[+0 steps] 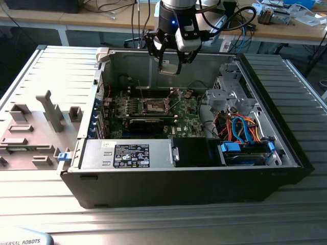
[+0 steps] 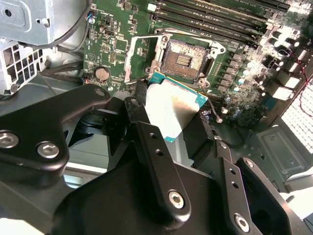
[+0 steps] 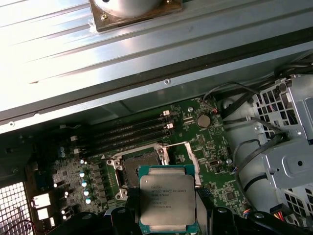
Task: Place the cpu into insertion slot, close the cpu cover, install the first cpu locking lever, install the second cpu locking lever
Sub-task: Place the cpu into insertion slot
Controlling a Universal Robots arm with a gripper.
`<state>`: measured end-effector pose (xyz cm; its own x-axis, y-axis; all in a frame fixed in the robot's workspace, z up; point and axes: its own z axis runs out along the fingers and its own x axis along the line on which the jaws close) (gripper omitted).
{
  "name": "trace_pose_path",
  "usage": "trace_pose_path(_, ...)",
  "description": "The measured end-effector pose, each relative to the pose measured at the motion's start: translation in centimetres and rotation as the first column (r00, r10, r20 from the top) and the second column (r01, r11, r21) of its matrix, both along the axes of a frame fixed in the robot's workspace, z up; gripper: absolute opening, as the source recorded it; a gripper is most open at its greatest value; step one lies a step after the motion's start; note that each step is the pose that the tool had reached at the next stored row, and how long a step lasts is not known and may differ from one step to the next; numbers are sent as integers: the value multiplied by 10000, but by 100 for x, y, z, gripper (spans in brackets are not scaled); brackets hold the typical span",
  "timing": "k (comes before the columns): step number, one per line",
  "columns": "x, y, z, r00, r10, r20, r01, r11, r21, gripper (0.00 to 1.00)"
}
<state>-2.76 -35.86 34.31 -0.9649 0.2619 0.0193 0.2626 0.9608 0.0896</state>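
We are clamping the cpu (image 3: 167, 198) flat between our gripper's (image 1: 170, 67) fingers, holding it high over the uncovered insertion slot (image 3: 138, 168) for alignment.

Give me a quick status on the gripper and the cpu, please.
Gripper shut on cpu, high over the case. Insertion slot empty, cpu cover open. Nothing seen in the way.

The arm's wrist (image 1: 171, 13) is showing as a dark cylinder with a small blue light (image 1: 175, 22) glowing, black cables (image 1: 232, 15) looping off it. The pincer (image 2: 171, 117) is wearing matte black jointed links (image 2: 151, 156) studded with round silver screws (image 2: 176, 198).
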Motion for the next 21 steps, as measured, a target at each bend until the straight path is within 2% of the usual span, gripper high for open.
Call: trace_pose_path(21, 0, 0, 0, 9999, -130, 0, 130, 9999, 0, 54)
